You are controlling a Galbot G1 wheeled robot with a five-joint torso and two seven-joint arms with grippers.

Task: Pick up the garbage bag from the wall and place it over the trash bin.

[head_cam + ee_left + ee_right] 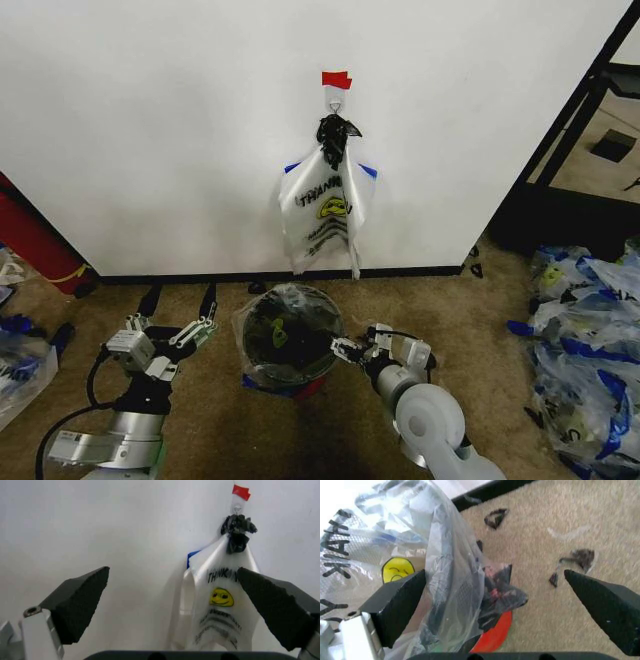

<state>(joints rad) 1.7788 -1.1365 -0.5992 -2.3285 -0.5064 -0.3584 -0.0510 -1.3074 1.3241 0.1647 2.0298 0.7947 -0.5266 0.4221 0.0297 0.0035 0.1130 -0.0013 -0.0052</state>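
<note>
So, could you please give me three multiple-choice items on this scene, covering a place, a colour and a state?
1. Where is the thin see-through plastic garbage bag with the yellow smiley? A on the wall hook; B draped over the small round black trash bin; C on a shelf.
2. What colour is the small tape strip? A red; B green; C yellow.
3. How is the left gripper? A shut on a bag; B open, empty; C shut, empty.
Answers: B, clear film folds over the bin's rim; A, the strip is red; B, its fingers are spread apart.
</note>
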